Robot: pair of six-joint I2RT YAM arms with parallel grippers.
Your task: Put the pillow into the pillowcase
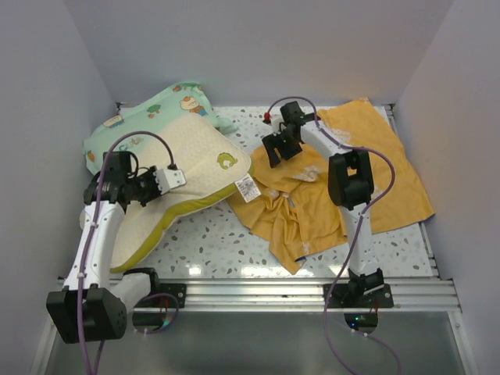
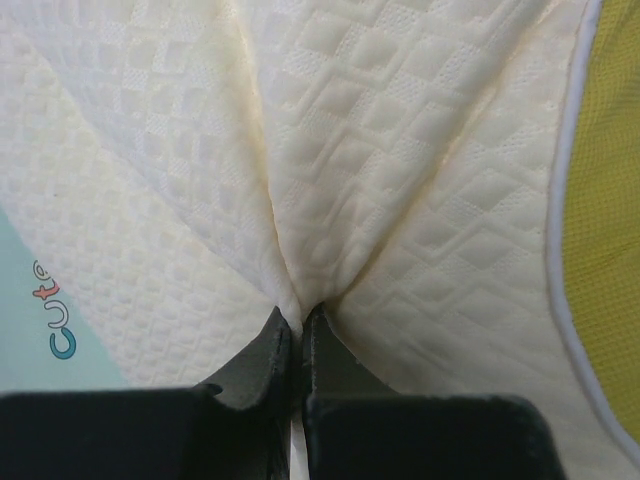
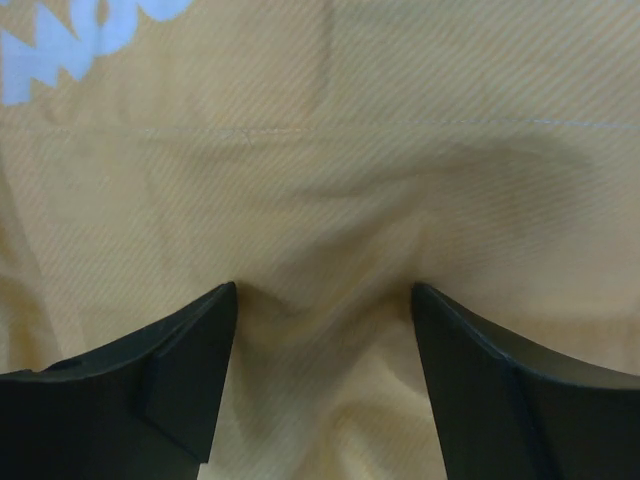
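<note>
Pillow (image 1: 201,150): one, pinched by left jaws; pillowcase (image 1: 301,215): one, under wide right jaws.

On the speckled white table (image 1: 211,242): mint-green cartoon-print pillow (image 1: 168,101) at far-left corner, cream pillow (image 1: 199,152) along left edge overlapping it, orange-yellow pillowcase (image 1: 391,187) crumpled from centre to right edge.

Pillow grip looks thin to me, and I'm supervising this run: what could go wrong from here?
The left gripper pinches only a small fold of the pillow cover, so it may slip when lifted. The right gripper, open on the crumpled pillowcase, might grab both layers.
</note>
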